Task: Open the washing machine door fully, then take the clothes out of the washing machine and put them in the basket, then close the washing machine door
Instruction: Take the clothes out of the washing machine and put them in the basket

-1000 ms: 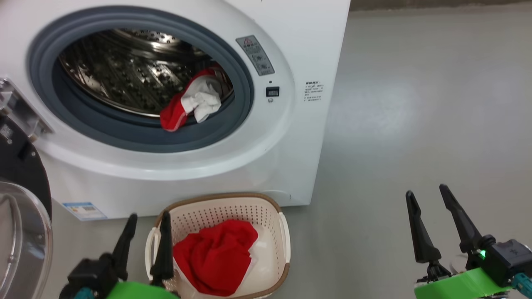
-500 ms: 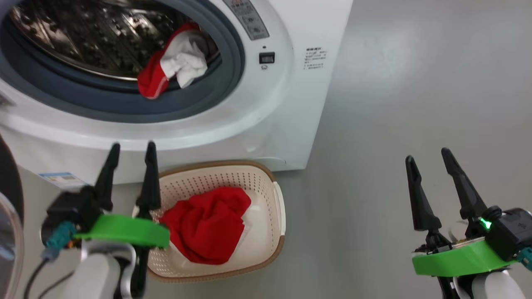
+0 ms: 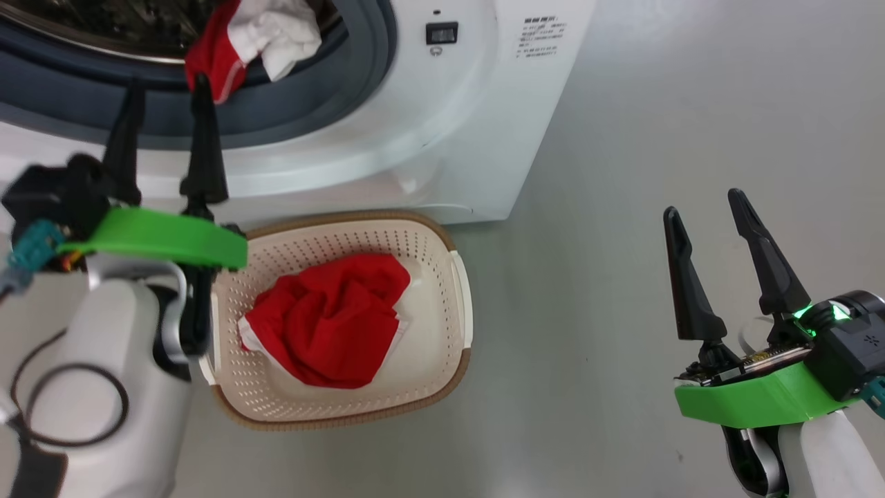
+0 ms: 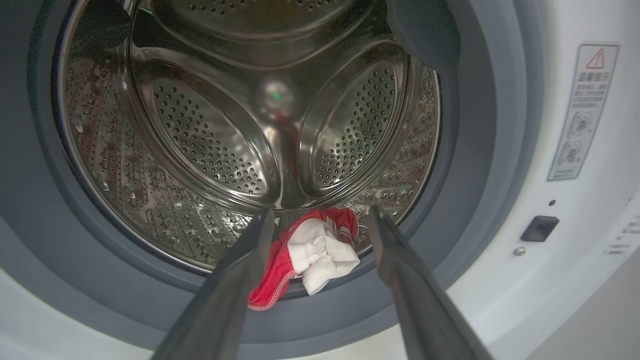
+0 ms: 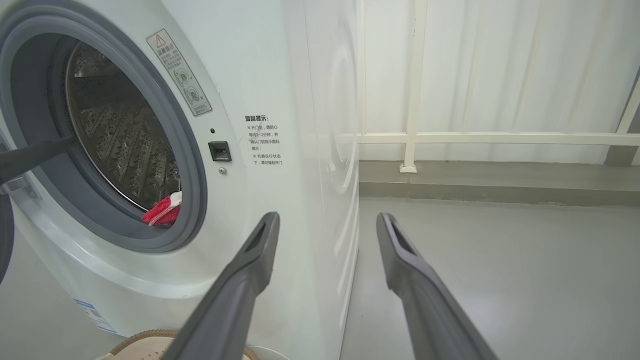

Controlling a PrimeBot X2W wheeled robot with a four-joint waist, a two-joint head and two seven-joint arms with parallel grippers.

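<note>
"Where are the clothes?"

"A red-and-white fabric garment (image 4: 310, 255) hangs over the grey rubber gasket (image 4: 465, 200) of the big white front-loading washing machine (image 3: 470, 138). A crumpled red garment (image 3: 332, 318) lies in the cream perforated plastic basket (image 3: 332, 220) before the machine."

"The grippers?"

"The left gripper (image 3: 167, 81) is at the machine's mouth and the right gripper (image 3: 702, 202) is off its right corner. Both are spread wide and empty."

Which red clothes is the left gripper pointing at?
The red-and-white garment on the washing machine's grey gasket; the other red heap lies in the cream basket.
</note>
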